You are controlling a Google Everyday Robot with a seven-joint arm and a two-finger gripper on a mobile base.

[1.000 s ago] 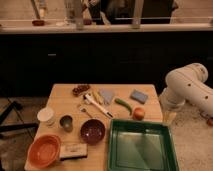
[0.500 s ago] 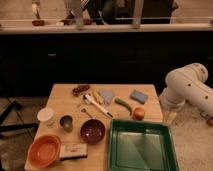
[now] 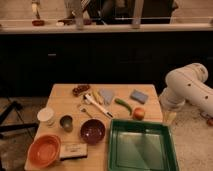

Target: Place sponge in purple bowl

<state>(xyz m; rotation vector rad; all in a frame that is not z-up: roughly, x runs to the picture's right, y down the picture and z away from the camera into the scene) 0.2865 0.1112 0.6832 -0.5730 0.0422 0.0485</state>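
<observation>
The sponge (image 3: 138, 96), a small blue-grey block, lies flat near the far right corner of the wooden table (image 3: 61, 98). The purple bowl (image 3: 93, 131) stands nearer the front, left of centre, and nothing shows inside it. My white arm (image 3: 191, 86) bends in from the right, off the table. Its gripper (image 3: 170, 118) hangs just past the table's right edge, to the right of and nearer than the sponge. It stands open, holds nothing and touches neither object.
A green tray (image 3: 143, 148) fills the front right. An orange bowl (image 3: 44, 150), beige block (image 3: 73, 150), metal cup (image 3: 66, 123) and white cup (image 3: 46, 116) sit front left. A grey-blue cloth (image 3: 106, 95), utensils (image 3: 97, 105), green chili (image 3: 123, 105) and orange fruit (image 3: 138, 113) lie mid-table.
</observation>
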